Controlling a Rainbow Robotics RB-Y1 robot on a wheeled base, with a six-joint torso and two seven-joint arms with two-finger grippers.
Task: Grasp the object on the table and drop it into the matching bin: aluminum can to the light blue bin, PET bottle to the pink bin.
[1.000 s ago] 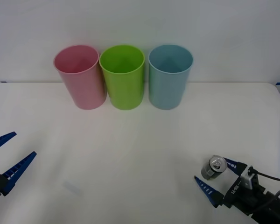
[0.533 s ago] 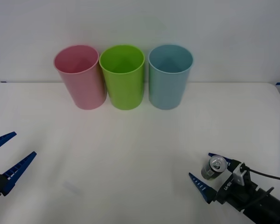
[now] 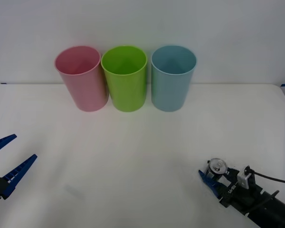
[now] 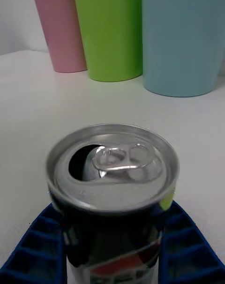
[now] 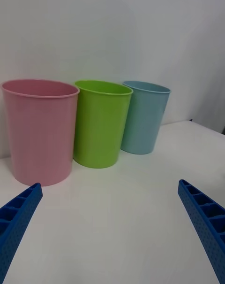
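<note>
- A plain pale grey wall (image 3: 142, 23) rises behind the far edge of the work surface.
- Light is soft and even, casting faint shadows.

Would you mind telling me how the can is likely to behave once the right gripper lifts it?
The can is already opened, so it is probably light and may dent under a hard squeeze. Its smooth metal wall could slip between the right gripper's ribbed fingers. If released badly, it would likely tip and roll.
</note>
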